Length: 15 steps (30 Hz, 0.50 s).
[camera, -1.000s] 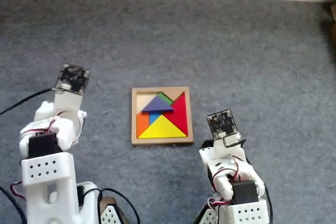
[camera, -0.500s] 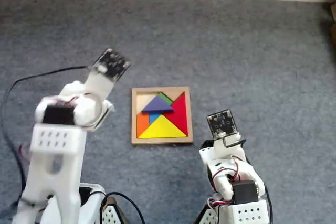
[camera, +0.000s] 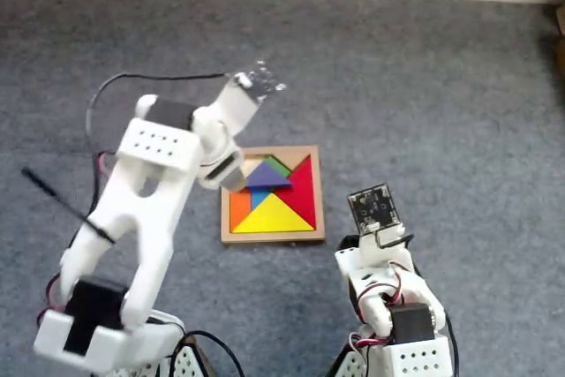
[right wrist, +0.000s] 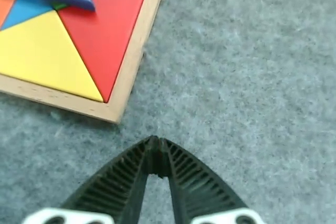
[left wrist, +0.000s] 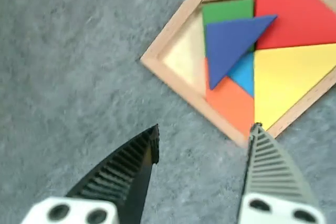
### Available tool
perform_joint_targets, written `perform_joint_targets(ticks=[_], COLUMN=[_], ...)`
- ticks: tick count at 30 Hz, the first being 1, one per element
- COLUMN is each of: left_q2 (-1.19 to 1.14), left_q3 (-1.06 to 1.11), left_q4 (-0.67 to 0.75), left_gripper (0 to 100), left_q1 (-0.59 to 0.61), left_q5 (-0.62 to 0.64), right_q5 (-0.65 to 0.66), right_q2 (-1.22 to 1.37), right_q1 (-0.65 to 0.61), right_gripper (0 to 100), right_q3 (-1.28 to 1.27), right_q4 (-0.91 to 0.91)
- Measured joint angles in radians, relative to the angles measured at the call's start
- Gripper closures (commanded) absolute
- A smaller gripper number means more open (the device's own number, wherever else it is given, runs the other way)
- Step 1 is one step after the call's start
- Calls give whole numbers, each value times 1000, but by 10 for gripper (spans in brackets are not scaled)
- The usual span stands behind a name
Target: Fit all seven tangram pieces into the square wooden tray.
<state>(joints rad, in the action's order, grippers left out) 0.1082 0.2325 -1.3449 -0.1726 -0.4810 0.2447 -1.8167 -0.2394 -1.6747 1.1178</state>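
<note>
The left arm point(camera: 159, 183) rises tall from the near left and leans toward the middle of the scene. The left gripper point(left wrist: 205, 129) points down with its jaws spread wide and nothing between them. The right arm point(camera: 388, 302) sits folded low at the near right, and the right gripper point(right wrist: 156, 148) is aimed down, fingertips pressed together.

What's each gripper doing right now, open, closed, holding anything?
Left gripper: open, holding nothing, over the carpet just off the tray.
Right gripper: shut, holding nothing, over the carpet beside the tray.
</note>
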Motion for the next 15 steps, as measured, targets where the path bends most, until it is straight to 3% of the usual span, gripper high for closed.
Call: perform_joint_targets(ticks=[15], left_q2=[-465], left_q3=[-345], left_q4=[0], left_gripper=[733], left_q1=[-133], left_q5=[-43], right_q5=[0], right_q2=[0], right_q1=[0], right_gripper=[993], right_q3=[0], right_q4=[0])
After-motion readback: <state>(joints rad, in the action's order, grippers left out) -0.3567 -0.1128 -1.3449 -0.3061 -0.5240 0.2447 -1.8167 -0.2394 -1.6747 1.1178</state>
